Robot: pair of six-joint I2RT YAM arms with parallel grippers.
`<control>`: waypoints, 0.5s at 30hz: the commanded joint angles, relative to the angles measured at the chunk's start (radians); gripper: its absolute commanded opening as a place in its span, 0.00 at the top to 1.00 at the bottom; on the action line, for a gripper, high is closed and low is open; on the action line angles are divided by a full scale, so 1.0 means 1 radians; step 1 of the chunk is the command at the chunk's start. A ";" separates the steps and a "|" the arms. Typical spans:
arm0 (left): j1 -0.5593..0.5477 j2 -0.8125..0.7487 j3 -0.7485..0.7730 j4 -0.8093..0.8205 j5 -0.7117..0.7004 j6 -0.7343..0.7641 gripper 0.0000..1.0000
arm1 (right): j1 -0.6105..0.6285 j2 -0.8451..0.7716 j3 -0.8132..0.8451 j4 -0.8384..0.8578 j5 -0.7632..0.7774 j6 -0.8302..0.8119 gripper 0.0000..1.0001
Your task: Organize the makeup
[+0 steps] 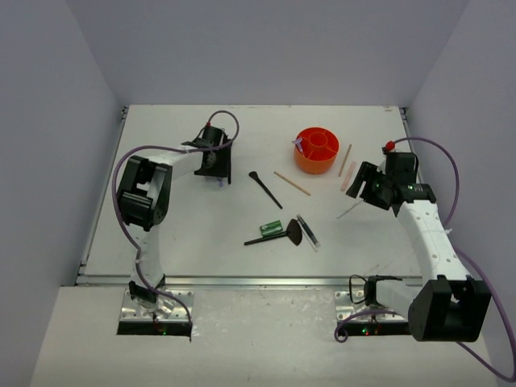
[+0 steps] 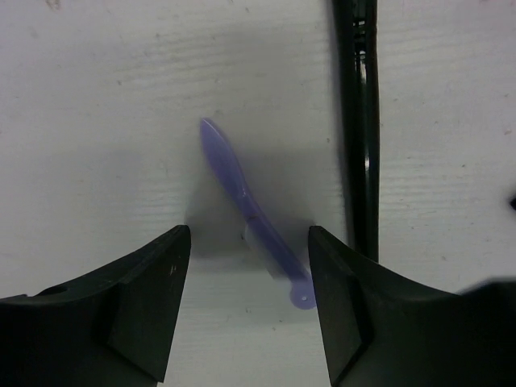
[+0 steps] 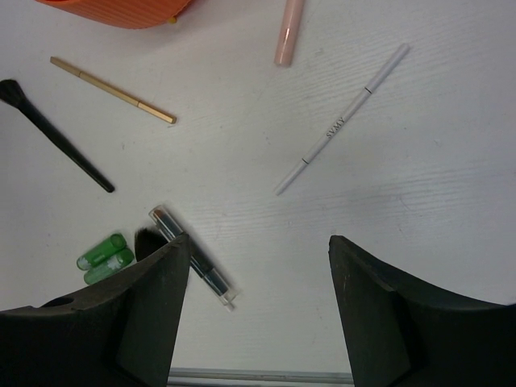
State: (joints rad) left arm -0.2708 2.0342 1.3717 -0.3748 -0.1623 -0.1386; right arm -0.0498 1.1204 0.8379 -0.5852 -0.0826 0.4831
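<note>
While the left jaws hang over the counter's left-of-centre part, the top view shows a black brush, tan stick, fan brush and green tube loose mid-counter, near an orange cup. Left wrist: the left jaws stand open, a lilac tool flat between them. Right wrist: the right jaws are open, empty; a white pencil and pink stick lie ahead.

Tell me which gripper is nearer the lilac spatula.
Left. The left gripper straddles the lilac spatula with open jaws; the right gripper is far off, near the white pencil.
</note>
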 commanded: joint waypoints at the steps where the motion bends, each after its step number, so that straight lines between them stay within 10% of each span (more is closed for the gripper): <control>1: -0.004 0.015 -0.014 0.008 -0.024 -0.022 0.46 | 0.004 -0.031 -0.003 0.006 0.002 0.001 0.31; 15: 0.024 -0.005 -0.057 -0.095 0.096 -0.100 0.98 | 0.004 -0.060 0.003 -0.001 0.045 -0.019 0.30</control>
State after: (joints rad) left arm -0.2703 2.0374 1.3618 -0.3674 -0.1150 -0.2004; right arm -0.0498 1.0966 0.8276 -0.5883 -0.0735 0.4764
